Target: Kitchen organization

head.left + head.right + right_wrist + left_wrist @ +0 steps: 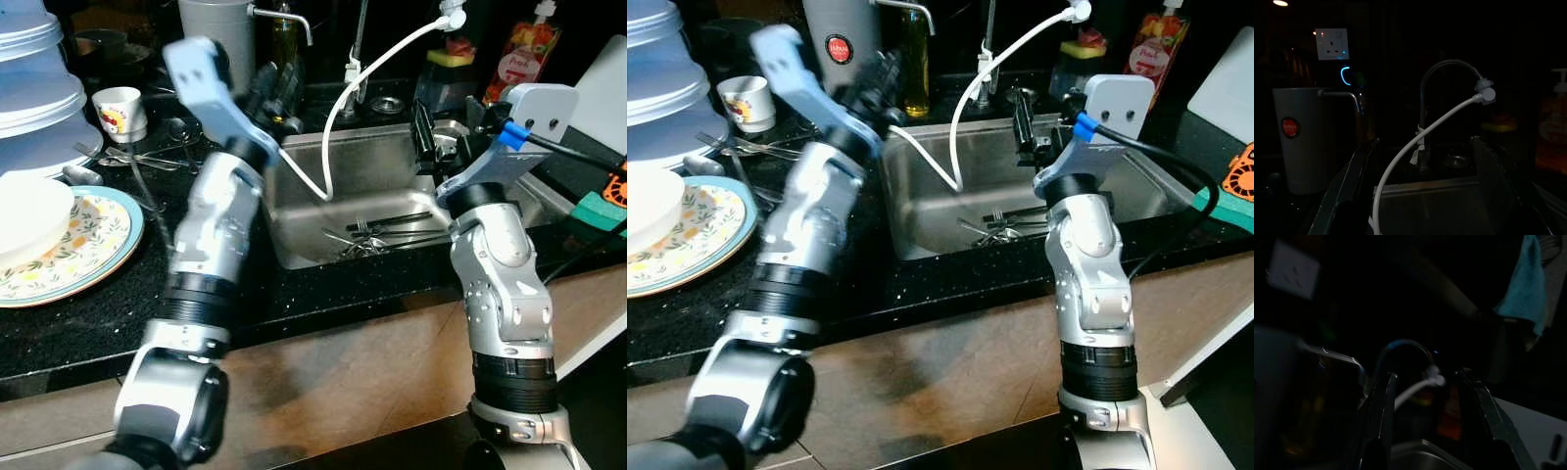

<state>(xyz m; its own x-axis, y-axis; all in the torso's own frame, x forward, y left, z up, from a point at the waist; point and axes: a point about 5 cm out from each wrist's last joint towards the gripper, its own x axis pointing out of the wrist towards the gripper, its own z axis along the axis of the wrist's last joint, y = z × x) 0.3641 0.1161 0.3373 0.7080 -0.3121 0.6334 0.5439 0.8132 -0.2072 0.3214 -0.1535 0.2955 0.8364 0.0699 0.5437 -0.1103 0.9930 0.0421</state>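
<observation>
Both grippers hover empty with fingers spread: the right gripper above the sink, the blurred left gripper near its back-left corner. Cutlery lies tangled on the basin floor beside the white hose. Picking it up probably means lowering the right one steeply, clear of the hose, and pinching a single handle.

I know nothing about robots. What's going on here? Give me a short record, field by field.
Place: dark kitchen counter with a steel sink
In the sink: forks and other cutlery; a white hose hangs in from the tap
Left of sink: floral plate with a white bowl on it, a small cup, loose cutlery
Left tool: raised at the sink's left rim, open, empty
Right tool: raised over the sink's right side, open, empty
</observation>
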